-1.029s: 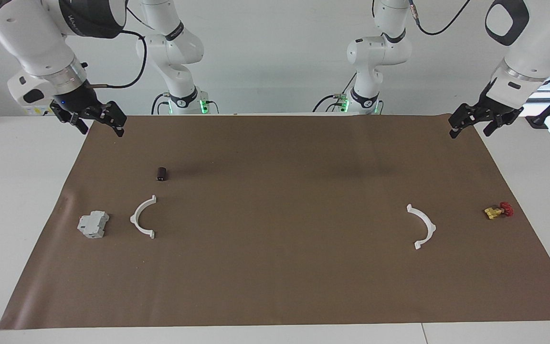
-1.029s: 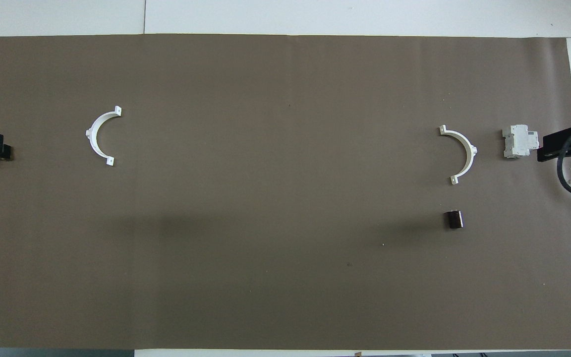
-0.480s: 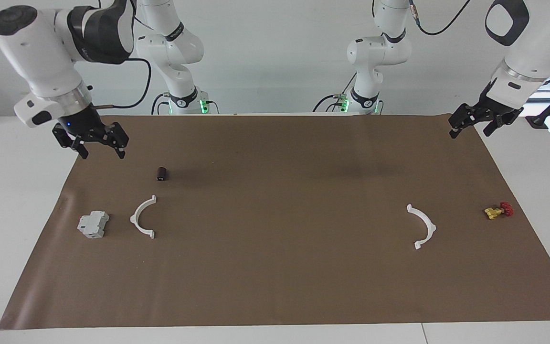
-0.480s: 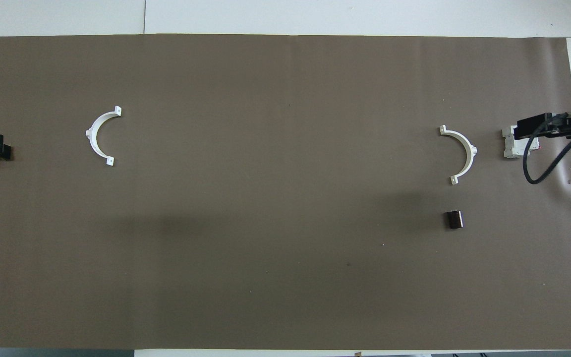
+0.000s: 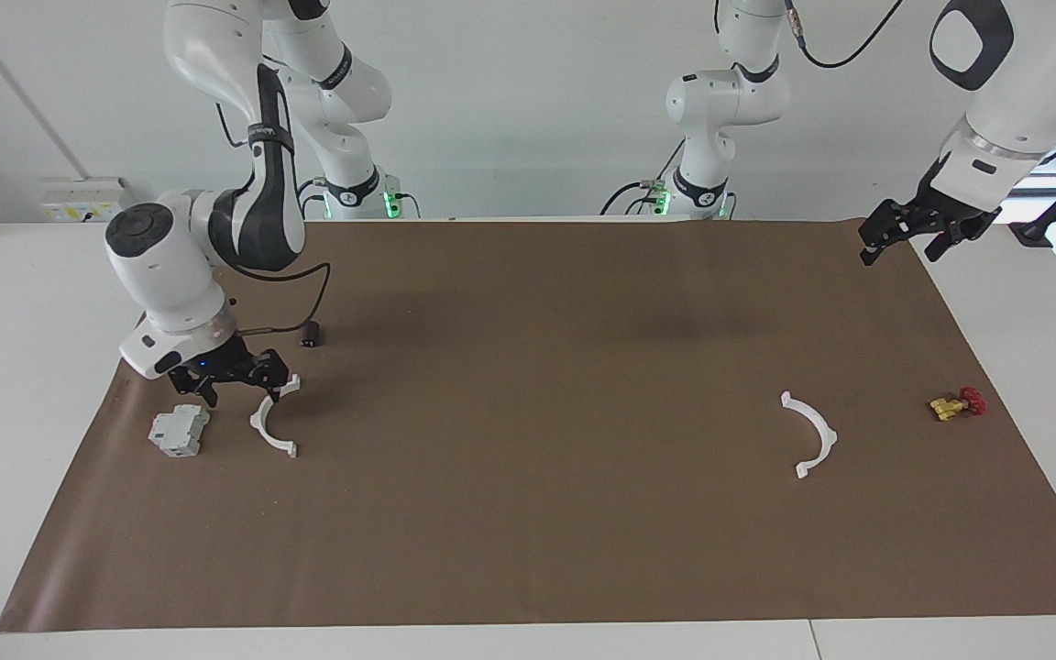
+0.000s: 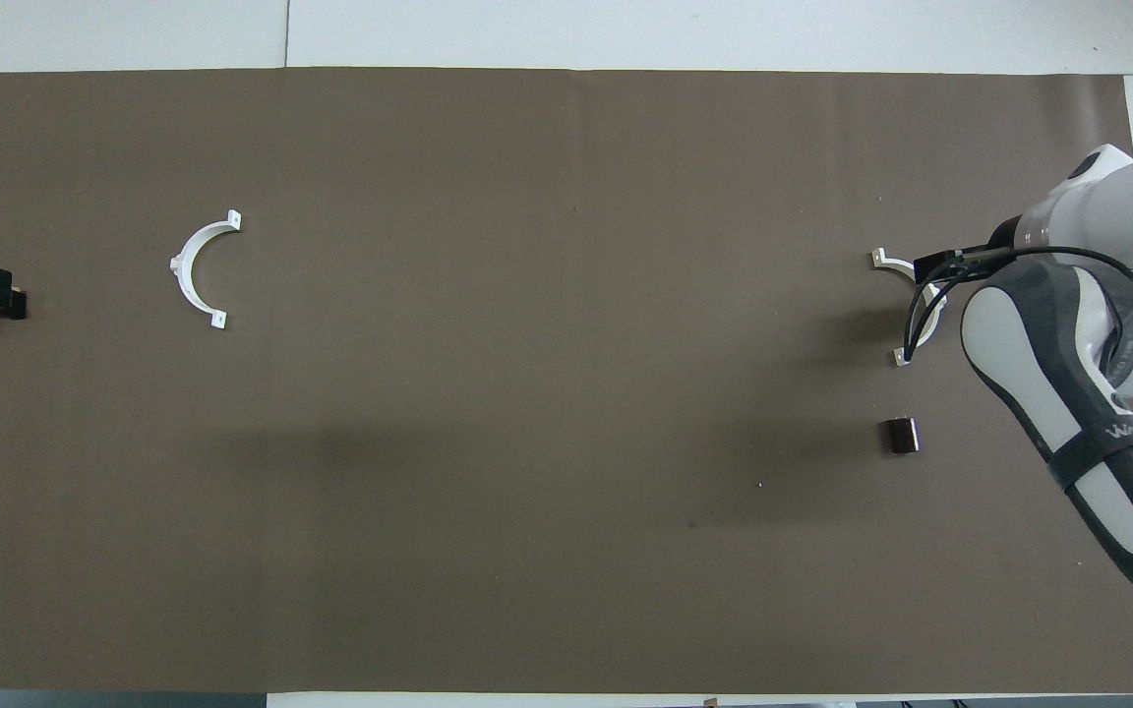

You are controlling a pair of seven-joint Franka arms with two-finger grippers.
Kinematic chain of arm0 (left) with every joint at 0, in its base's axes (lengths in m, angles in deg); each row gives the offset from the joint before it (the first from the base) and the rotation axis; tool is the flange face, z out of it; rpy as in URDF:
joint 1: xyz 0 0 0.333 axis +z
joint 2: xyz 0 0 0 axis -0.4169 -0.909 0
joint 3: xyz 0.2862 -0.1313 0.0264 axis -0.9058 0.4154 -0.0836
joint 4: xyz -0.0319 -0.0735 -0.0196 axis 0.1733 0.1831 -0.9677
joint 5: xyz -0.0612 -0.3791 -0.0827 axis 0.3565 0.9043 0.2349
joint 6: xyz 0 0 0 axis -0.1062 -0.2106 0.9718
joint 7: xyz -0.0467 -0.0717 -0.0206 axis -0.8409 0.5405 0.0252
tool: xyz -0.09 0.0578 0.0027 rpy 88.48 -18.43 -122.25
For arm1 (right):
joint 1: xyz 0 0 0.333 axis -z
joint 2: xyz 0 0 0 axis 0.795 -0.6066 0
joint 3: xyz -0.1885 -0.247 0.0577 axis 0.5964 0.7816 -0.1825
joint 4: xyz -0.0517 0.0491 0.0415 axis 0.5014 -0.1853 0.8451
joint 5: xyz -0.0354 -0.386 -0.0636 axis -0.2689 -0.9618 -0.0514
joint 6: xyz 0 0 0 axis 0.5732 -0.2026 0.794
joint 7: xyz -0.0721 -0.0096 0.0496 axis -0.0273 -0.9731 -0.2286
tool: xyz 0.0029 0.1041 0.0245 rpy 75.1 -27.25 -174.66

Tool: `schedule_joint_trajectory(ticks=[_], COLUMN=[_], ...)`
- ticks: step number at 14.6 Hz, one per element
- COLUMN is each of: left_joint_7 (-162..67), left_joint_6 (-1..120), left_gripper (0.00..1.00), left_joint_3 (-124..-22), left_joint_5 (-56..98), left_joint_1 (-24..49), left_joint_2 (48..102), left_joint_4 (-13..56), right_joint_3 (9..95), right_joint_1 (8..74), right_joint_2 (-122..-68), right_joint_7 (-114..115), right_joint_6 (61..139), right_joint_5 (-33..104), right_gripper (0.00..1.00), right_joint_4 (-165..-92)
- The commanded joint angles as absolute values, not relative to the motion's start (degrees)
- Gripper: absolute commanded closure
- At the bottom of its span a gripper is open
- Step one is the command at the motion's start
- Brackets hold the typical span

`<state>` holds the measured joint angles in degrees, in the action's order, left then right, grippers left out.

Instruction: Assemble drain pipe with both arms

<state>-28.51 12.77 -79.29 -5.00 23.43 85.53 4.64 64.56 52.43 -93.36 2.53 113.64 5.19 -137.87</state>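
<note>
Since a second ago the right arm has swung down from the mat's corner, so that the right gripper (image 5: 235, 378) now hangs low over the nearer end of one thin white plastic half-circle arc (image 5: 269, 427), its black fingers spread and not yet touching it as far as the facing view shows. That arc lies flat on the matte brown paper mat (image 5: 528, 532) at the right arm's end, just beside a grey boxy block (image 5: 179, 431), with a small dark cylinder (image 5: 311, 334) nearer to the robots. The matching second white arc (image 5: 810, 434) lies well apart at the left arm's end, near a small yellow-and-red valve (image 5: 956, 403). The left gripper (image 5: 904, 236) waits over the mat's corner, fingers spread. Both arcs look light, stiff and smooth, probably prone to sliding on the paper; pinching across the thin band at mid-curve, away from the end tabs, seems safest.
</note>
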Motion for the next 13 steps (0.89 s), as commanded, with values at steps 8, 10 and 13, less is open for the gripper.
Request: schedule_joint_trajectory(ticks=[8,10,13], left_joint_7=[-28.13,-27.44,-26.29], left_joint_6=[36.62,41.28,45.85], left_gripper=[0.0,0.0,0.0], left_joint_3=[-79.18,-79.18,-79.18], left_joint_5=[-4.87,-4.87,-4.78], left_joint_1=[23.06,23.14,23.23], left_joint_2=[81.53,77.75,73.35], left_joint_4=[17.28,17.28,17.28], right_joint_3=[64.28,64.28,64.28], right_joint_1=[55.91,55.73,55.73], right_joint_2=[-100.31,-100.14,-100.14], right_joint_7=[20.91,21.44,23.64], right_joint_6=[120.39,119.69,119.78], right_joint_5=[15.87,15.87,15.87], right_gripper=[0.12,0.2,0.29], right_joint_4=[-137.8,-138.24,-138.33])
